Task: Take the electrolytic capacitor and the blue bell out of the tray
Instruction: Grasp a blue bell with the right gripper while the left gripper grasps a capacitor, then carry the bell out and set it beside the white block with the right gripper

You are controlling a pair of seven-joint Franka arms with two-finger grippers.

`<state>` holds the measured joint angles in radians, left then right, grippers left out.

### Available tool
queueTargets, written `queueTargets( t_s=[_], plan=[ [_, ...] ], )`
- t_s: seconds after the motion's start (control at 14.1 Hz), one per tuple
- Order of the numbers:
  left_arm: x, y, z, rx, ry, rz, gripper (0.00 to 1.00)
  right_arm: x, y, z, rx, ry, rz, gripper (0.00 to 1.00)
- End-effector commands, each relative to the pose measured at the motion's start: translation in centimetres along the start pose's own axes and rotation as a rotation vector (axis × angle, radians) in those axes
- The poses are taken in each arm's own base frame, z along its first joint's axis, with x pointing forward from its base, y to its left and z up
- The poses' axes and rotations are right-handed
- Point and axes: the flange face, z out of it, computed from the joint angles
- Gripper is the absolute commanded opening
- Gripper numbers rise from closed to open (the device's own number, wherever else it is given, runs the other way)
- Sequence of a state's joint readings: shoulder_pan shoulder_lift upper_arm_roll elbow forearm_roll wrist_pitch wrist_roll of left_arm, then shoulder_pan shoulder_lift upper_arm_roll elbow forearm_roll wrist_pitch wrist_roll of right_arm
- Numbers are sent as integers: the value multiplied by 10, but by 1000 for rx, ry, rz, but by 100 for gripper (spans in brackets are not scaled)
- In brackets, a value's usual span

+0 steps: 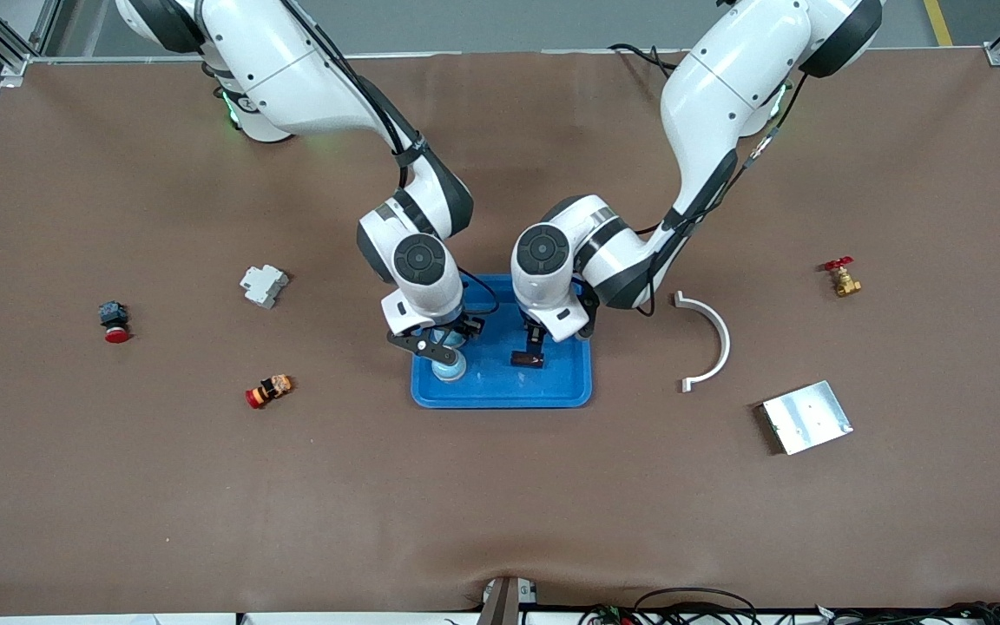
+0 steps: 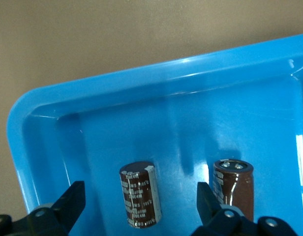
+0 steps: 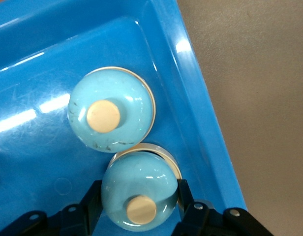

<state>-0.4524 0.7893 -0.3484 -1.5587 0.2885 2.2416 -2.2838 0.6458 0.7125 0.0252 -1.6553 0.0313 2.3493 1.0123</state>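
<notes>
Your right gripper (image 3: 136, 209) clasps a bell (image 3: 137, 196) at the tray (image 1: 569, 395) corner; the wide-open left gripper (image 2: 141, 209) straddles a lying capacitor (image 2: 139, 194).

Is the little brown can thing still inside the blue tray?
Yes, inside. The electrolytic capacitor lies on its side on the tray floor, between the open left gripper fingers.

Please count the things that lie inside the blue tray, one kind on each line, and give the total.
Light blue bells: 2
Dark brown capacitors: 2
Total: 4
</notes>
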Motion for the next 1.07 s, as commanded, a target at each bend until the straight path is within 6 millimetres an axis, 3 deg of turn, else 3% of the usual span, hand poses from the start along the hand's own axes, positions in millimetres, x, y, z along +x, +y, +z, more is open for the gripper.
queueTargets(
  t_s=[0.0, 0.36, 0.64, 0.78, 0.92, 1.0],
  plan=[
    [-7, 3, 6, -26, 13, -6, 100, 2, 1, -20, 5, -2, 18, 23],
    [-11, 1, 9, -33, 22, 6, 100, 19, 17, -74, 4, -30, 39, 9],
    [-16, -4, 14, -31, 26, 19, 100, 56, 64, -110, -51, -101, -26, 6],
    [-16, -3, 14, -36, 32, 23, 100, 83, 115, -126, -58, -129, -100, 6],
    [-15, -2, 13, -40, 34, 24, 87, 103, 177, -143, -43, -147, -223, 6],
    [-15, -2, 12, -41, 34, 24, 86, 112, 207, -145, -41, -166, -270, 6]
  ],
)
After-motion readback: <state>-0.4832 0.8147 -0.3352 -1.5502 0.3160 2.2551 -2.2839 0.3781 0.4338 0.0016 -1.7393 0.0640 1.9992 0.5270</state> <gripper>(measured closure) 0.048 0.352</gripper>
